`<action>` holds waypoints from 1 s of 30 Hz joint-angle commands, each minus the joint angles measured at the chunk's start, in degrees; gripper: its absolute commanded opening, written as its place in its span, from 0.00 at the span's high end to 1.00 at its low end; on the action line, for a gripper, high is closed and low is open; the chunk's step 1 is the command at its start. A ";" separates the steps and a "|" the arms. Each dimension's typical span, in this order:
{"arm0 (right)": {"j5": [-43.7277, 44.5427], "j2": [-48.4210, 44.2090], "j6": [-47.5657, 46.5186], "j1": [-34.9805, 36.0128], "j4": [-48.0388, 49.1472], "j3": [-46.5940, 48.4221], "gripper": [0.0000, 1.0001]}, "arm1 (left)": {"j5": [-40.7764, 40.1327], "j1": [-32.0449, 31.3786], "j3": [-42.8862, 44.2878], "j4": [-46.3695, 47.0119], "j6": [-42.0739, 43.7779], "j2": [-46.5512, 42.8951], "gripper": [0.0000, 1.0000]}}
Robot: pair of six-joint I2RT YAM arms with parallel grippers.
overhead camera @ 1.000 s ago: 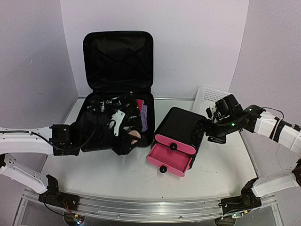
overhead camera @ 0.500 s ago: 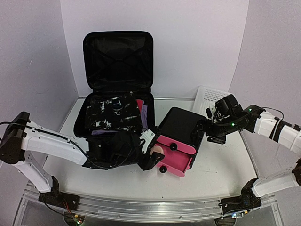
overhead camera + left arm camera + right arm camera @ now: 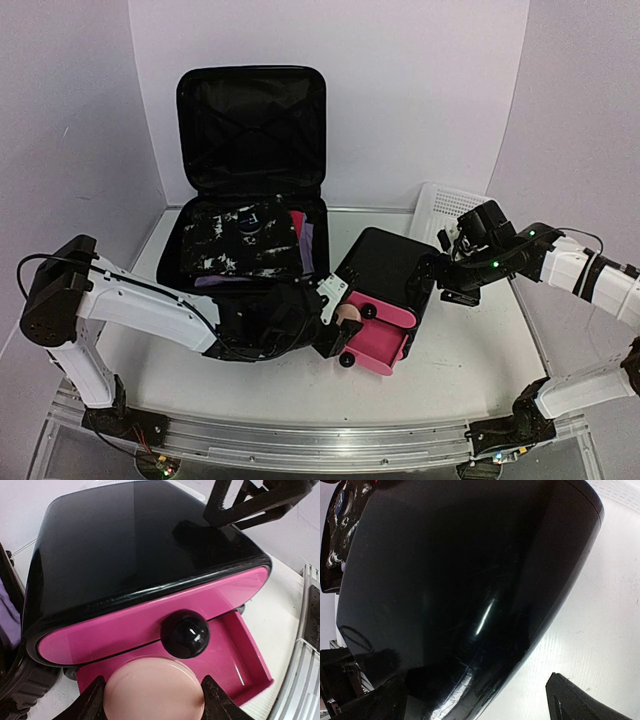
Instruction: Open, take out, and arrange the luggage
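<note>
The luggage (image 3: 252, 120) lies open at the back left, lid upright, with patterned black cloth and red and purple items (image 3: 305, 240) inside. My left gripper (image 3: 340, 318) is shut on a round peach-pink disc (image 3: 152, 685), held just over the open lower drawer (image 3: 240, 645) of the black box with pink drawer fronts (image 3: 385, 265), below the upper drawer's black knob (image 3: 186, 634). My right gripper (image 3: 445, 283) stands open at the box's back corner. In the right wrist view the box (image 3: 460, 570) fills the frame, and white table shows between it and the right finger (image 3: 585, 700).
A white mesh basket (image 3: 440, 205) stands behind the drawer box at the back right. The luggage's dark edge (image 3: 15, 680) is close on the left of my left gripper. A metal rail (image 3: 300, 440) runs along the table's near edge.
My left arm has swung right from the front of the luggage to the pink drawer, carrying the disc. The right arm has not moved.
</note>
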 commanded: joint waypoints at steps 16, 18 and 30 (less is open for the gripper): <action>-0.76 -0.85 -0.13 0.32 0.31 0.10 0.02 | -3.55 1.43 3.63 0.60 -1.34 2.82 0.30; -0.79 -0.85 -0.16 0.30 0.26 0.10 0.02 | -3.05 1.62 3.19 0.19 -1.33 1.78 0.23; -0.87 -0.44 -0.15 0.32 0.34 0.10 0.02 | 0.36 2.35 -6.60 -4.20 -4.57 -14.87 0.30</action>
